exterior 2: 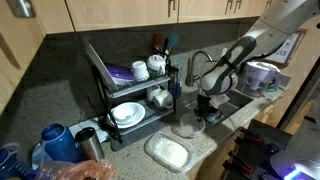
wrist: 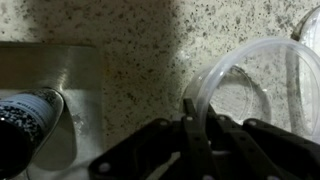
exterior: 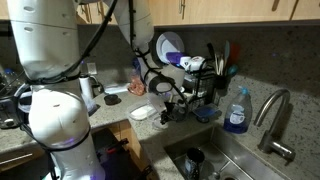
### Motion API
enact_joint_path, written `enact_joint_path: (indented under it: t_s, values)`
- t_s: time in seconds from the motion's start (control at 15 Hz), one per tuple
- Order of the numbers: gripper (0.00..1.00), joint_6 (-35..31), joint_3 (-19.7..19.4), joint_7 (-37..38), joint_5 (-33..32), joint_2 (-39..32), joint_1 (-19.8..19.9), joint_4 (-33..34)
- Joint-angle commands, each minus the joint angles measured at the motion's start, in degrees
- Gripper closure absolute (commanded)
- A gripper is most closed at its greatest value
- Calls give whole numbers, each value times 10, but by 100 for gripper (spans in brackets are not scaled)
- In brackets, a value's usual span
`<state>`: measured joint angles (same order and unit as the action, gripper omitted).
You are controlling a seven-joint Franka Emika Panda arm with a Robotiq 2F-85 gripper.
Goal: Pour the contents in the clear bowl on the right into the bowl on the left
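My gripper (wrist: pixel 202 110) is shut on the near rim of a clear bowl (wrist: pixel 250 85), whose thin wall passes between the two dark fingers (wrist: pixel 190 112). Speckled counter shows through the bowl's bottom, and I cannot make out any contents in it. In an exterior view the gripper (exterior 2: pixel 205 108) hangs over that clear bowl (exterior 2: pixel 187 126) on the counter's edge by the sink. Just in front stands a second, wider bowl (exterior 2: pixel 168 152) with pale whitish stuff (exterior 2: pixel 170 153) inside. It also shows in an exterior view as a white bowl (exterior: pixel 142 112) beside the gripper (exterior: pixel 166 104).
A black dish rack (exterior 2: pixel 105 85) with plates and cups stands close behind the two bowls. The steel sink (wrist: pixel 60 90) lies beside them, with a faucet (exterior: pixel 273 112) and a blue soap bottle (exterior: pixel 237 110) at its far side. Kettles and jugs (exterior 2: pixel 60 140) crowd the counter's end.
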<state>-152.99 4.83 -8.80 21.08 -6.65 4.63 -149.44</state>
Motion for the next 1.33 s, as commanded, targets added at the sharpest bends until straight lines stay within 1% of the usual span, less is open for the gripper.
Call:
enact_joint_path:
  t_s: [0.0, 0.2, 0.27, 0.33, 0.4, 0.47, 0.53, 0.73, 0.87, 0.93, 1.0, 1.07, 1.27]
  values:
    - [97, 33, -6, -31, 32, -17, 2, 16]
    - [96, 41, -5, -38, 42, -24, 5, 19]
    - [88, 41, -4, -37, 43, -24, 5, 19]
    - [72, 42, -4, -36, 44, -23, 5, 18]
    - [63, 42, -4, -37, 44, -22, 5, 17]
    - [60, 42, -4, -36, 44, -21, 5, 17]
    - [53, 42, -4, -35, 43, -19, 5, 16]
    - [29, 41, -5, -31, 40, -13, 4, 12]
    - [16, 39, -5, -31, 39, -8, 3, 10]
    - [7, 38, -4, -32, 40, -2, 2, 8]
    - [1, 36, -3, -32, 41, 4, 2, 5]
    - [0, 35, -3, -33, 41, 12, 0, 1]
    - [0, 34, -3, -32, 38, 32, -6, -3]
